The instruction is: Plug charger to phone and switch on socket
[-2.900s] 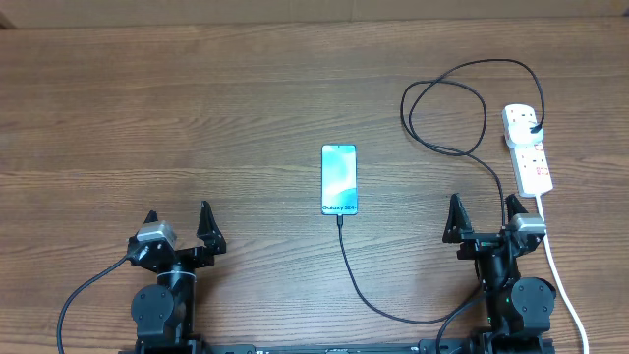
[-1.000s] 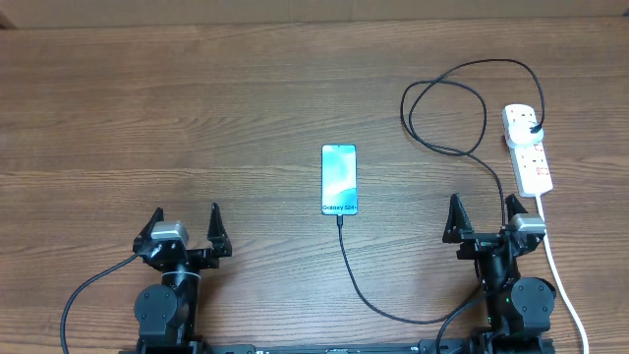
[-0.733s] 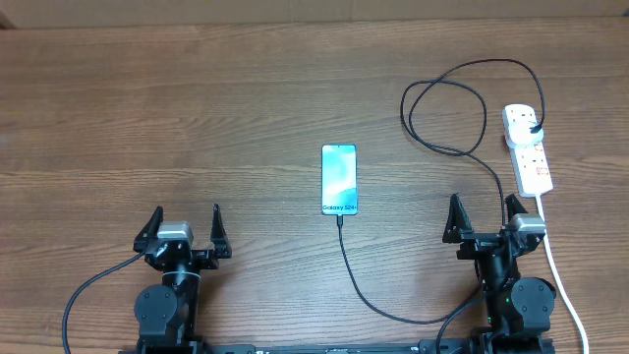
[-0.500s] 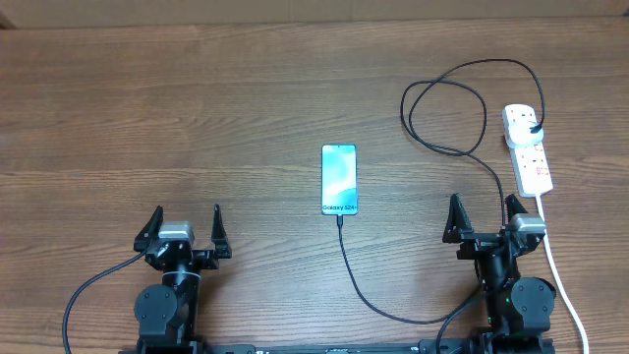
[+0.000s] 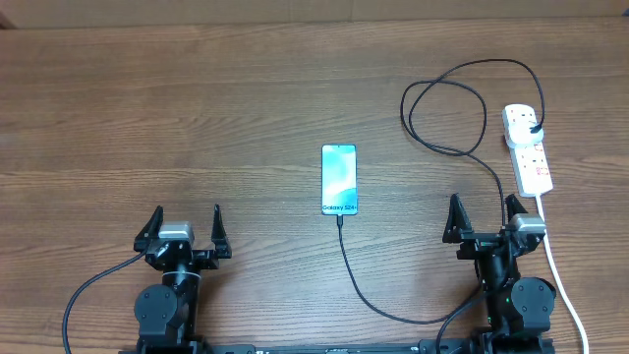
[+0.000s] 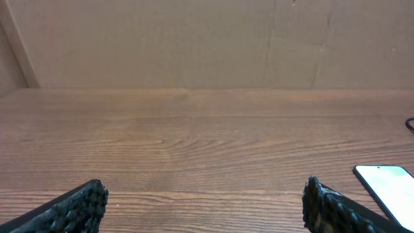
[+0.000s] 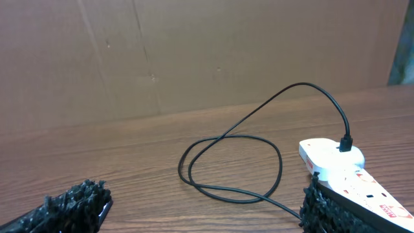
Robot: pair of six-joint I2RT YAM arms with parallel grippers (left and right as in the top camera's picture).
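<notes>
At the near edge of the table (image 5: 197, 98) two grippers sat well apart. The left gripper (image 5: 186, 212) had its fingers spread wide with nothing between them, and the right gripper (image 5: 483, 203) was equally spread and empty. Neither touched any of the task's things.

Between the two arms, the charger (image 5: 354, 275), a single thin black cable, curved from near the right arm's base up to the phone (image 5: 339, 179). Its tip met the phone's near end, just below the "Galaxy S24" text; whether it was fully seated could not be told. The one phone lay flat near the table's middle, screen up and lit pale blue. In the left wrist view only a corner of it (image 6: 388, 184) showed at the right.

Farther off, the cable made two overlapping loops (image 7: 233, 162) on the right side. Beyond the right gripper lay the one socket (image 5: 527, 147), its thick white cord (image 5: 560, 275) running back past the right arm. One white plug (image 5: 532, 129) adapter sat in the outlet at its far end, with the black cable plugged into it. The switch position could not be read.
</notes>
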